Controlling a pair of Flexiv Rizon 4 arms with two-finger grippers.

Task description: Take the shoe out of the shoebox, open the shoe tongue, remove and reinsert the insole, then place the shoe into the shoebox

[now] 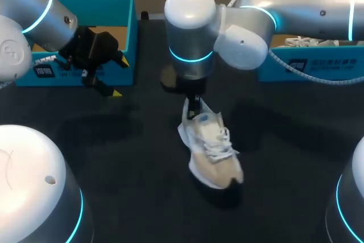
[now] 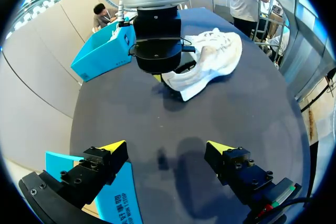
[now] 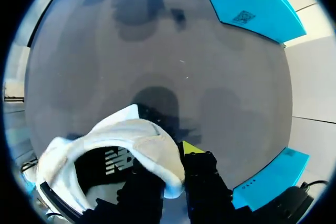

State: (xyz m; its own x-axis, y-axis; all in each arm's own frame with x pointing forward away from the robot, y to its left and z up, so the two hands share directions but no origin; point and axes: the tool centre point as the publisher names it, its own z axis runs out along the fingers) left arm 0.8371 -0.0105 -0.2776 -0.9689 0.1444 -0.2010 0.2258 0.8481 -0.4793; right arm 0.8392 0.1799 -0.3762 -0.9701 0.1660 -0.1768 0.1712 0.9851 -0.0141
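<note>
One white-and-tan shoe [image 1: 211,152] lies at the middle of the dark table [image 1: 131,163], its heel collar clamped between the fingers of the right gripper [image 1: 194,108]. A white logo marks its dark lining. Two blue boxes stand at the far edge, each with one printed label: the left shoebox [image 1: 122,32], beside which the left gripper [image 2: 167,148] hangs spread and empty, and the right shoebox [image 1: 318,64], showing white laces.

White-and-tan shoe [image 1: 211,152] stands outside the teal shoebox [image 1: 129,27].
</note>
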